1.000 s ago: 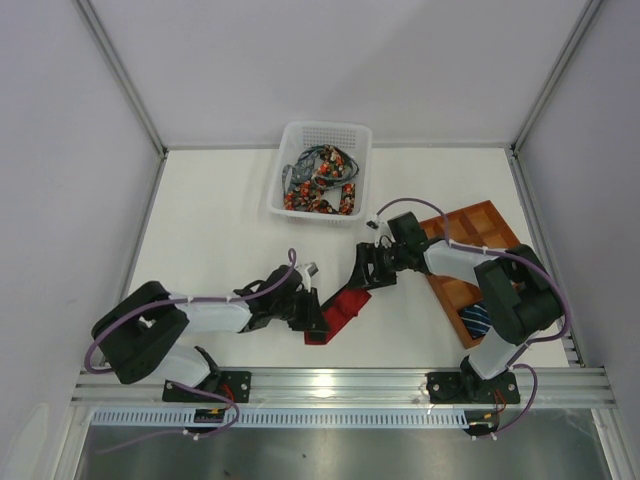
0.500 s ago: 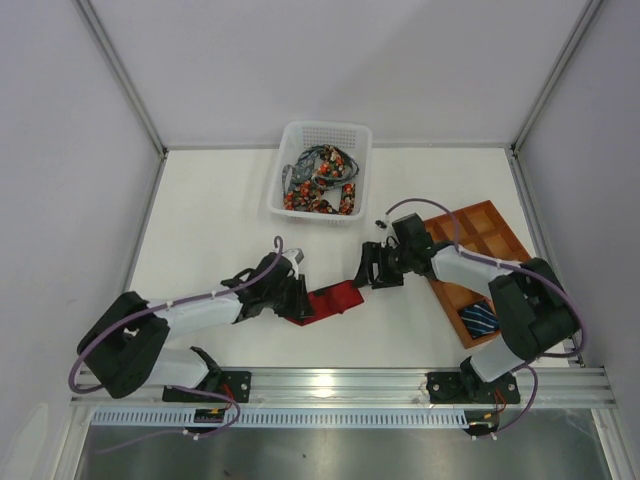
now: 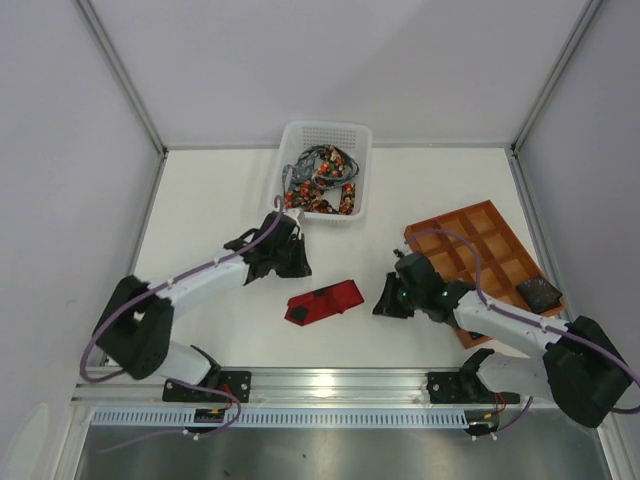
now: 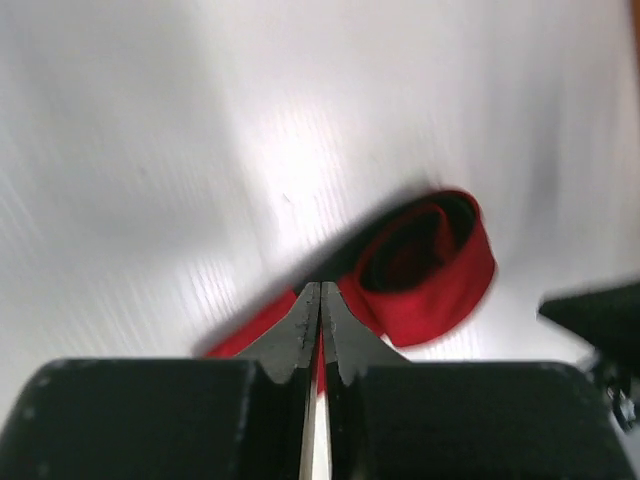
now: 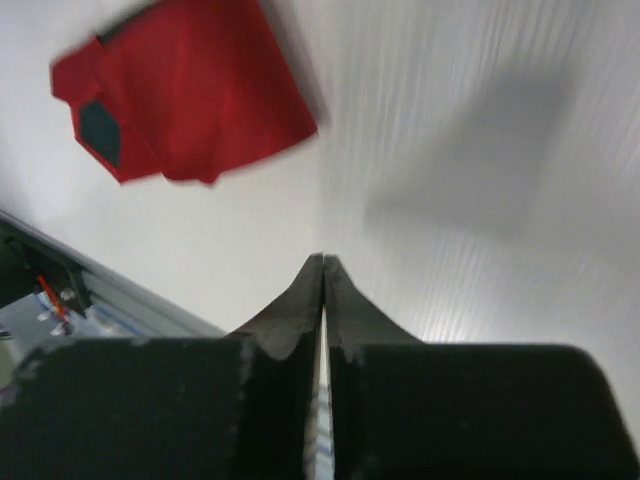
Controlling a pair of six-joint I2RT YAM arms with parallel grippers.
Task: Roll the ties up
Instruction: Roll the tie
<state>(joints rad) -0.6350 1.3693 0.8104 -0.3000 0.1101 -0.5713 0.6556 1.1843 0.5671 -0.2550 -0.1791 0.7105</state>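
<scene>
The red tie (image 3: pixel 325 300) lies loosely rolled on the white counter (image 3: pixel 220 200), near the front edge, between the two arms. Its long axis goes left to right, with the right end a little farther back. Pale walls (image 3: pixel 60 150) stand around. The left fingers (image 4: pixel 300 335) and the right fingers (image 5: pixel 298 305) are pressed together and empty.

The tie (image 3: pixel 325 300) lies between the 2 grippers. The basket (image 3: pixel 322 127) sits just beyond the left gripper (image 3: pixel 297 266), and the tray (image 3: pixel 470 217) sits right of the right gripper (image 3: pixel 384 303).

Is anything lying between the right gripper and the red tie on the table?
Nothing visible does. Only white table surface shows between the right gripper and the red tie, which it is not touching.
</scene>
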